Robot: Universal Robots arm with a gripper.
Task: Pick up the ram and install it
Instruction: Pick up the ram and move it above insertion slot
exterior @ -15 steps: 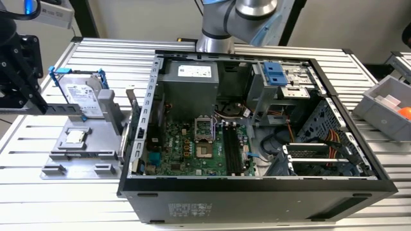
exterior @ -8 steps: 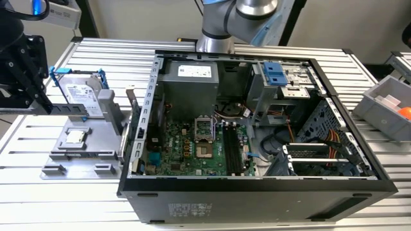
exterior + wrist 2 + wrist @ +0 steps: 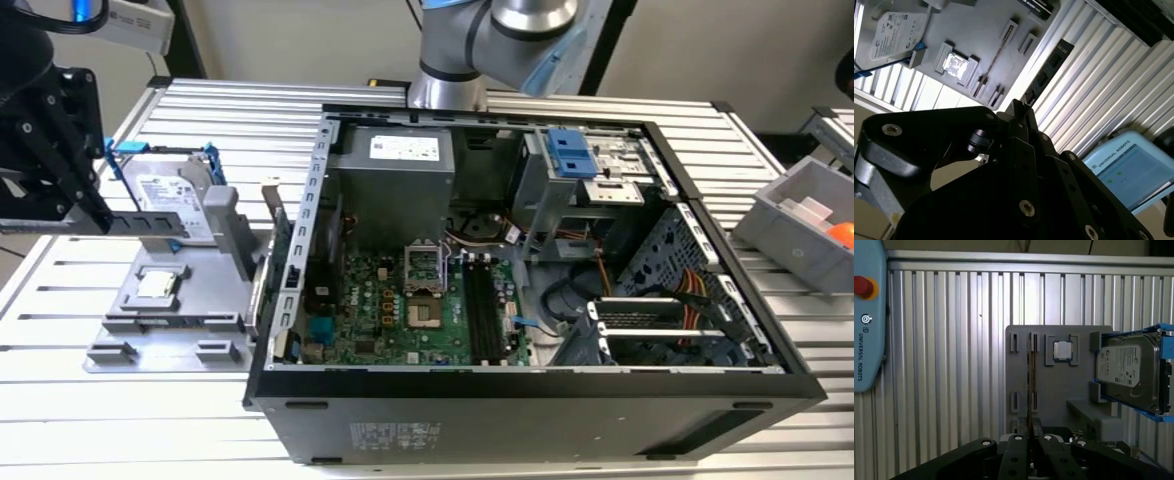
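Note:
The ram (image 3: 140, 223) is a thin dark stick, and my gripper (image 3: 80, 215) is shut on one end of it at the exterior view's left. It hangs level above the grey holder plate (image 3: 174, 320). In the first wrist view the ram (image 3: 1030, 385) shows edge-on, running out from between the black fingertips of the gripper (image 3: 1030, 438) over the plate (image 3: 1054, 390). In the second wrist view the ram (image 3: 1050, 67) sticks out past the gripper (image 3: 1021, 106). The long black motherboard slots (image 3: 483, 310) lie inside the open computer case (image 3: 534, 385).
A silver hard drive (image 3: 167, 188) in a blue bracket and a small square chip (image 3: 156, 285) sit on the holder plate. A grey bin (image 3: 787, 225) holding an orange thing stands at the exterior view's right. A blue pendant (image 3: 866, 315) lies on the ribbed table.

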